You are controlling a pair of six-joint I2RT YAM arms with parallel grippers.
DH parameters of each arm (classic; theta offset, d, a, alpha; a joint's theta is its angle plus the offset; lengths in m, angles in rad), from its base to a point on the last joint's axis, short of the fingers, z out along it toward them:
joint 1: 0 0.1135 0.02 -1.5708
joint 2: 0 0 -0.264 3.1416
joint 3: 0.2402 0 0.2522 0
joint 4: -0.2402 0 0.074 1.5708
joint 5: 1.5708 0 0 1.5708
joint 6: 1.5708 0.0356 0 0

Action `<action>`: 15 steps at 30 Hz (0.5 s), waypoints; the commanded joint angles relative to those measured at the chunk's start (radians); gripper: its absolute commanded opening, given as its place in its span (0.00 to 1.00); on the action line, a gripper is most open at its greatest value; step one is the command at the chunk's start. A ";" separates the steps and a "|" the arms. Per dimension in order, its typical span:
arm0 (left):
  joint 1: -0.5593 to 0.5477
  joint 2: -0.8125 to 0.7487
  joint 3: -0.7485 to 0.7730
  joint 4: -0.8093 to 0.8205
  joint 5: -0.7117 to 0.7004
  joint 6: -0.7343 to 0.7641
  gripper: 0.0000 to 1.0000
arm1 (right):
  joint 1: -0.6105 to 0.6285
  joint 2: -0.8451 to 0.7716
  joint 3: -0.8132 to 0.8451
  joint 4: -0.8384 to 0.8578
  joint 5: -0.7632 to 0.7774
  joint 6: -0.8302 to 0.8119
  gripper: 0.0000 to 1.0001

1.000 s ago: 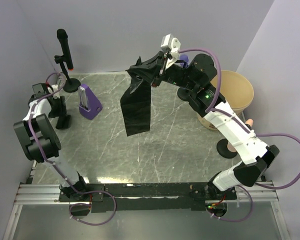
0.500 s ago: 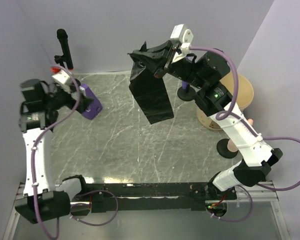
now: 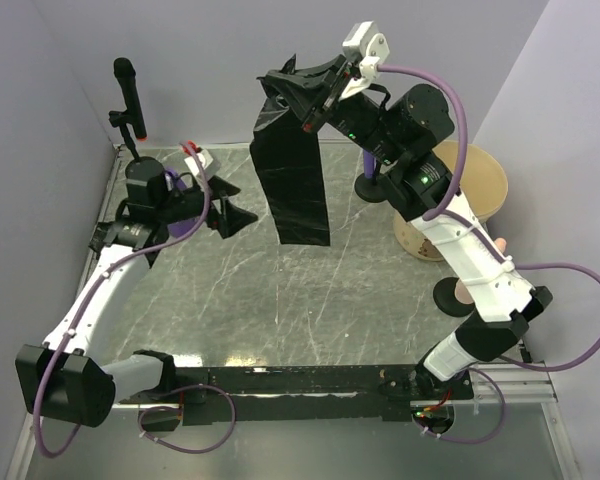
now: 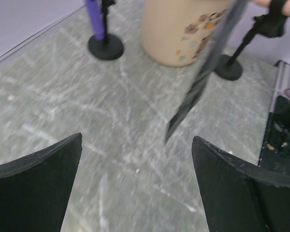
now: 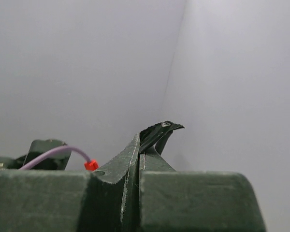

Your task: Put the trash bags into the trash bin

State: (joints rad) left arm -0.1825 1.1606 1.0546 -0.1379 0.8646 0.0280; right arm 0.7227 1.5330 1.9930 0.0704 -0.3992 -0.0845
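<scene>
We can't read any txt. Orange-brown flower pattern on the trash bin [image 4: 176, 29] is blurred & cut off at top.

trash bag [image 4: 203, 77] and purple stand [image 4: 105, 47] lie between left fingers [image 4: 34, 188] and bin [image 4: 176, 34].

The trash bag [image 3: 292, 190], upper centre of the top view, is thin black plastic film, glossy and lightly creased. The tabletop [image 3: 280, 300] is smooth, grey, marble-patterned, with a sheen. The trash bin [image 4: 176, 34] looks matt tan plastic, printed. The left pincer [image 4: 137, 145] is matt black, faintly grainy.
</scene>
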 commanded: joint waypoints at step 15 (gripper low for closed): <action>-0.247 0.287 0.049 0.477 0.072 -0.172 0.69 | -0.009 0.088 0.156 0.040 0.233 0.080 0.00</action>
State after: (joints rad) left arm -0.3901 1.3663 0.9924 0.2367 0.8429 -0.1127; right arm 0.7238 1.6226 2.1147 0.0750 -0.2527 -0.0250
